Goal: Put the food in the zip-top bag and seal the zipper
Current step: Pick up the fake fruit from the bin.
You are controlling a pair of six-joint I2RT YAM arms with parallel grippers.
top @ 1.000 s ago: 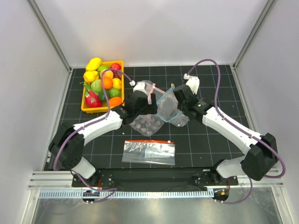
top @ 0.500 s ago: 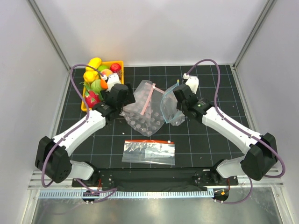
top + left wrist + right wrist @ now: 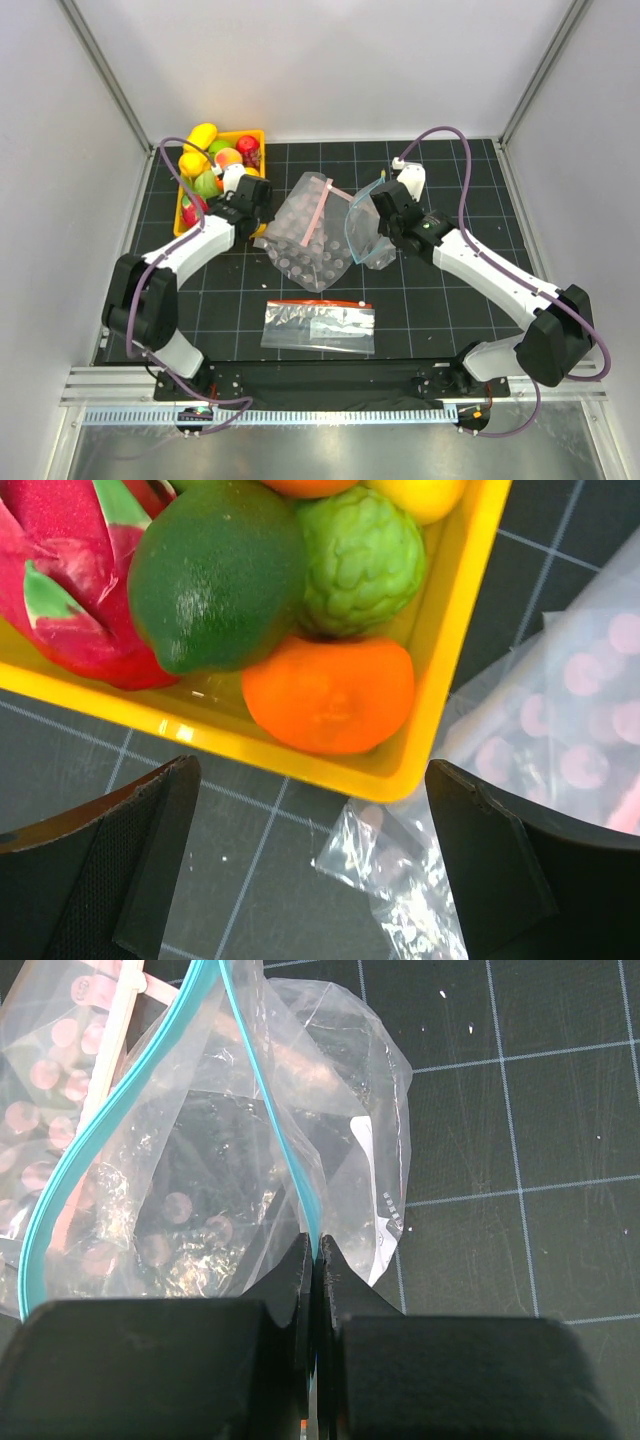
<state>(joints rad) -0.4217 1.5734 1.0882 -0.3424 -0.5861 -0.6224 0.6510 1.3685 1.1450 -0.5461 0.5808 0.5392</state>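
Note:
The zip-top bag (image 3: 368, 238) is crinkled clear plastic with a teal zipper (image 3: 352, 213) and lies right of centre. My right gripper (image 3: 385, 215) is shut on the zipper (image 3: 262, 1090) at the bag's mouth, which gapes open; the bag (image 3: 200, 1190) has a white label (image 3: 388, 1212). The food is toy fruit in a yellow tray (image 3: 258, 133). My left gripper (image 3: 252, 205) is open and empty above the tray's near right corner (image 3: 400, 770). An orange (image 3: 330, 695), a dark green fruit (image 3: 215, 575), a knobbly green fruit (image 3: 360, 560) and a dragon fruit (image 3: 55, 590) lie there.
A dotted clear bag with a pink strip (image 3: 305, 240) lies between the arms, its corner beside the tray (image 3: 580, 690). A flat clear bag with a red-orange strip (image 3: 318, 325) lies near the front. White walls enclose the black grid mat.
My left arm has swung left from the dotted bag to the tray's near right corner. My right gripper has kept its hold on the teal zipper, almost still.

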